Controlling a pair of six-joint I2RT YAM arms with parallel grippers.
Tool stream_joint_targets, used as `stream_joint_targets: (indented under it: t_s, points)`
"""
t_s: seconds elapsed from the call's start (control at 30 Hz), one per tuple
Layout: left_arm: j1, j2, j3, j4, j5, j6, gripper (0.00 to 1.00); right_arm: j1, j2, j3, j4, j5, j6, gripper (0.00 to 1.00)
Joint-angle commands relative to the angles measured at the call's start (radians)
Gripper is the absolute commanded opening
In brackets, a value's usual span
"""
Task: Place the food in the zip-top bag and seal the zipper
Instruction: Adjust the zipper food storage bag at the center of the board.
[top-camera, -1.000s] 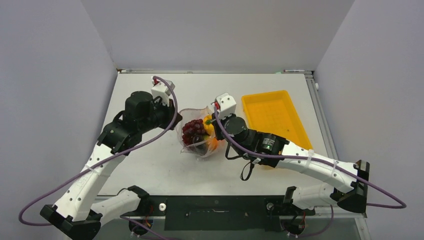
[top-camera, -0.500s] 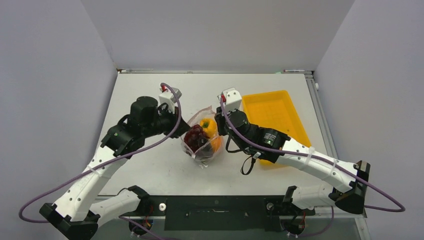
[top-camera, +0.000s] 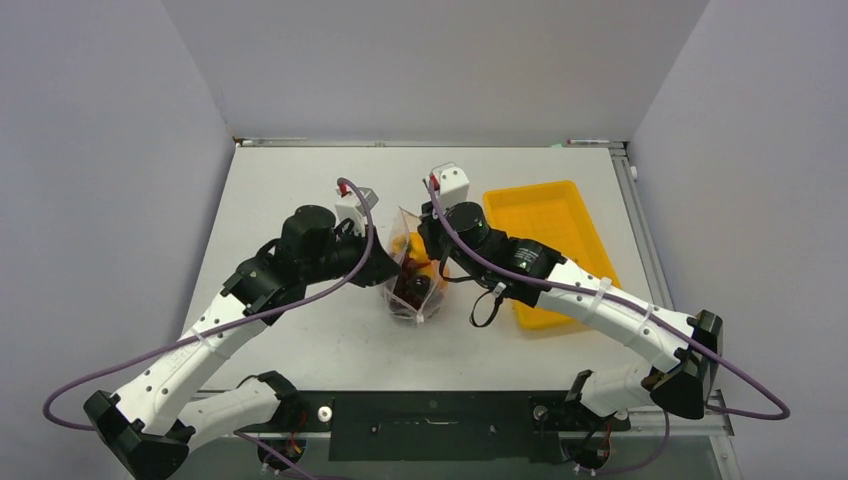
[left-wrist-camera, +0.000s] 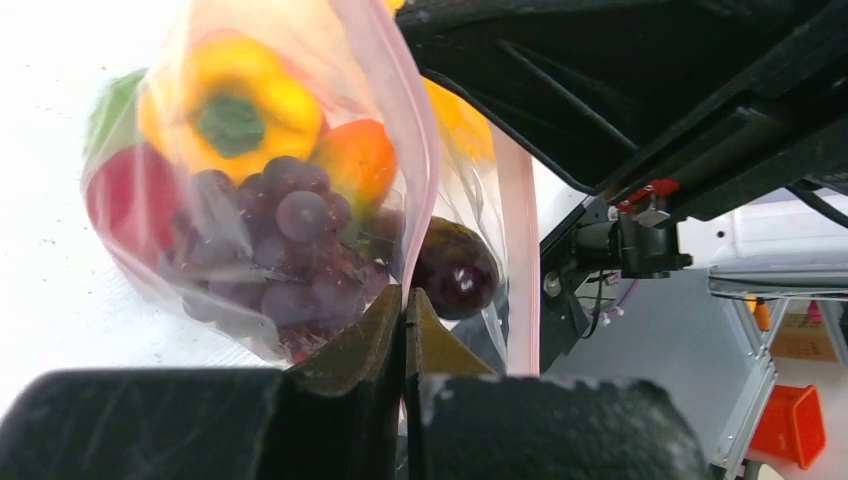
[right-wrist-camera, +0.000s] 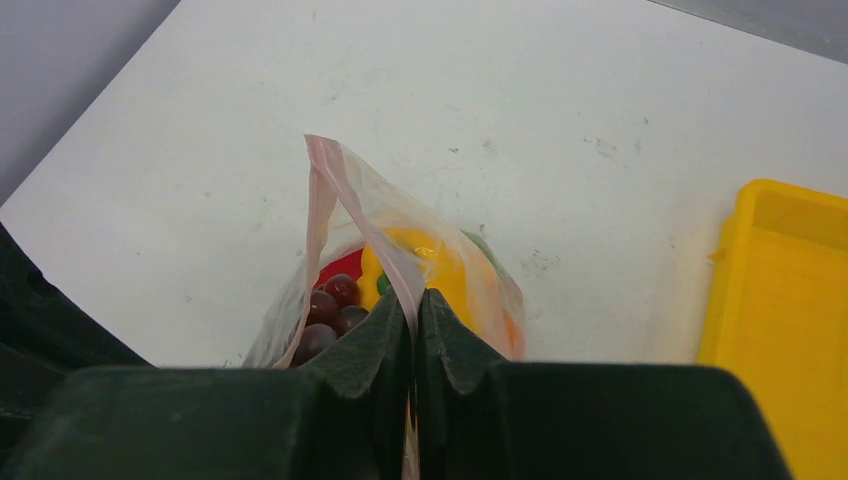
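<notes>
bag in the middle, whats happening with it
Both arms hold the bag upright between them over the table. The left tool and the right tool are each shut on its mouth edge, pinching from opposite sides. The pepper, grapes and eggplant are inside. The two sides of the pink zipper look apart, so it seems not yet sealed. The tray sits to the right.
</notes>
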Motion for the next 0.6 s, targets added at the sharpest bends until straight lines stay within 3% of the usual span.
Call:
stream_joint_targets:
  t_s: [0.0, 0.57]
  points:
    - [-0.008, -0.049, 0.049, 0.147, 0.036, -0.101, 0.00, -0.002, 0.025, 0.116, 0.068, -0.071, -0.026, 0.05]
    - [-0.007, -0.149, -0.186, 0.377, -0.117, -0.322, 0.00, -0.017, 0.212, 0.264, 0.060, -0.267, -0.092, 0.05]
